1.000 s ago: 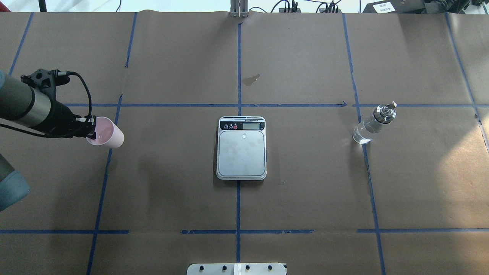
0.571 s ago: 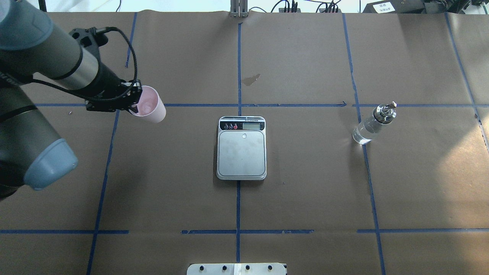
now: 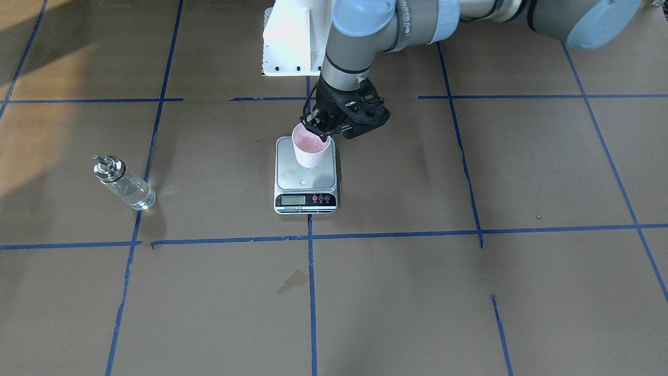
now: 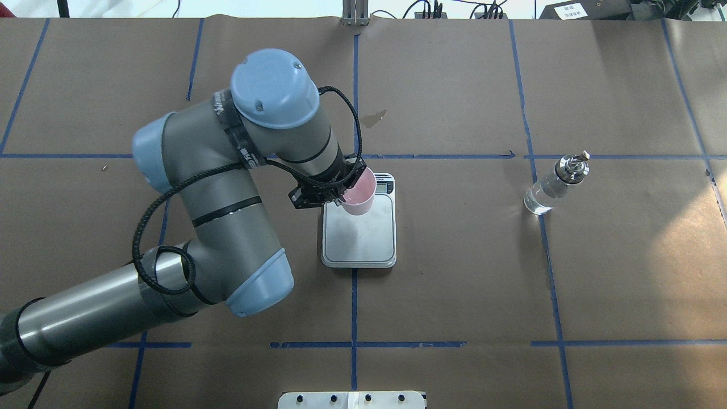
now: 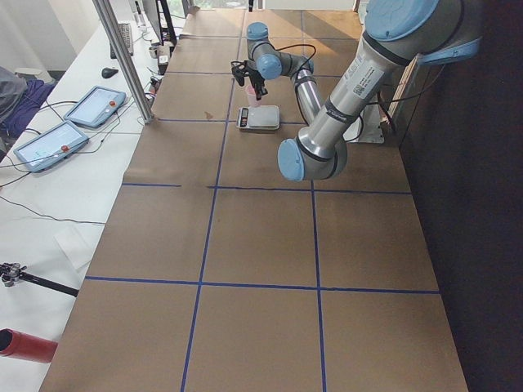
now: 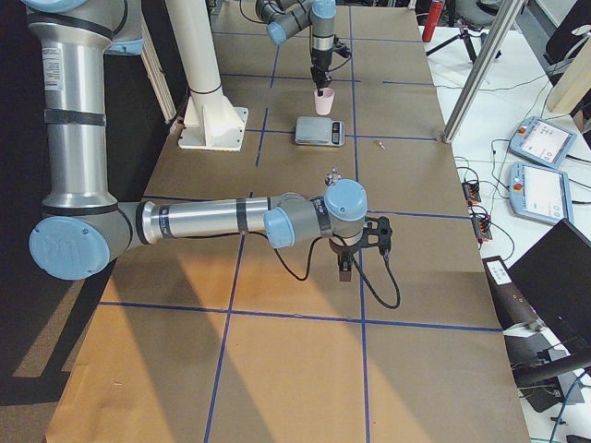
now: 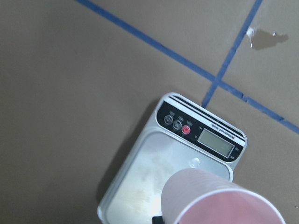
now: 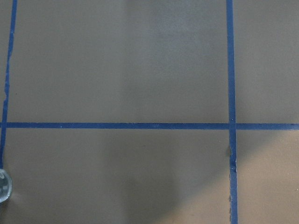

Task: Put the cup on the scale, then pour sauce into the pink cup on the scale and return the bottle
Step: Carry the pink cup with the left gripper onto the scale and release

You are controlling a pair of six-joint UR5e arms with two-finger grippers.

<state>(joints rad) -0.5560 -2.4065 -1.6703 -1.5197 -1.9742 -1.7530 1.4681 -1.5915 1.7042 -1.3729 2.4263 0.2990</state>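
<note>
At the near edge of the left wrist view, cup rim fills the corner, mouth up, long axis roughly vertical. Left gripper is clamped on the cup wall on the robot's-left side. It looks like one finger is inside the rim and one outside, but the fingers are mostly hidden.

Directly below the cup is the scale, with its steel platform bare and its display at the end away from the robot. Overhead puts the cup over the display end, while the front view puts it over the robot-side end. That mismatch reads as the cup hanging above the platform, not touching it. Judgement: the placing step is mid-way. The move left is straight down, then release. The cup is narrower than the platform, so there is margin, and centring looks okay.

Farther out, well apart on the robot's right of the scale, the bottle stands upright on the table, with clear sauce in it and its spout cap on top.

Farthest is the right gripper, seen only in the right side view, so I cannot tell whether it is open or closed. The right arm is the nearer one to the bottle, and the bottle's base just peeks into the right wrist view's lower left.
</note>
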